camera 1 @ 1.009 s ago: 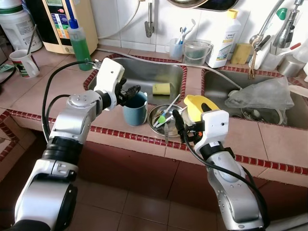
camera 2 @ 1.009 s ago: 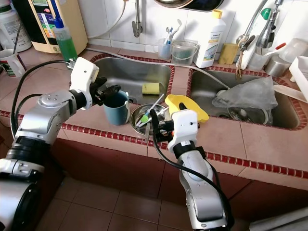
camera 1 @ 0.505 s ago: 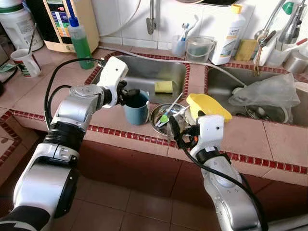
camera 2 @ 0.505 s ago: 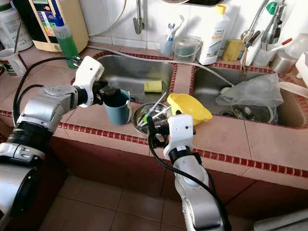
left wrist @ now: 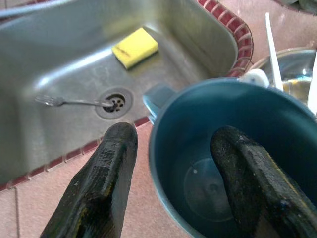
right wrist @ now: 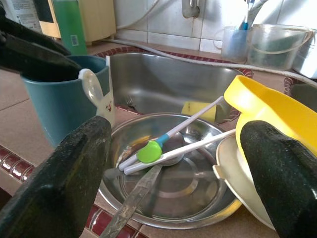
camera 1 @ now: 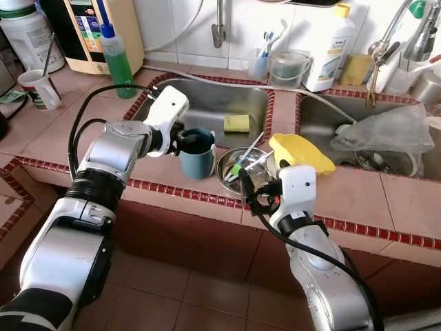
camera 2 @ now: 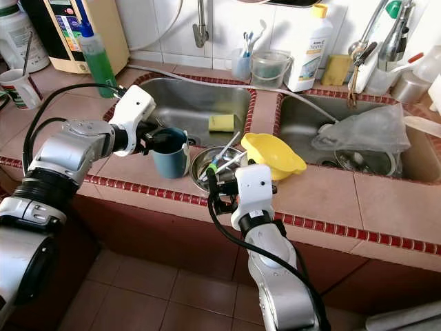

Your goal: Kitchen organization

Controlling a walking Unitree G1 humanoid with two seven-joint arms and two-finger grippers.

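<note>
Straddling the rim of the blue mug [camera 1: 197, 153], the left gripper [camera 1: 187, 138] has one black finger inside the cup and the other outside its wall, fingers narrow but not plainly clamped on it. The mug stands upright on the tiled desk [camera 1: 83, 117], at the near edge of the left sink [camera 1: 213, 103], just left of the steel bowl [camera 1: 238, 172]. In that sink lie a yellow sponge [camera 1: 236, 123] and a fork [left wrist: 74, 101] by the drain.

The right gripper [camera 1: 246, 185] hovers at the near rim of the steel bowl, its fingers spread wide on either side of it and holding nothing. Inside the bowl rest white utensils, one with a green spoon head [right wrist: 149, 151], and a metal knife [right wrist: 132, 204]. Just right of the bowl a yellow bowl [camera 1: 298, 152] sits tilted on a white plate [right wrist: 233, 176]. Farther right, the right sink [camera 1: 324, 124] holds a crumpled plastic bag [camera 1: 386, 131]. At the far left stands a green soap bottle [camera 1: 118, 61].
</note>
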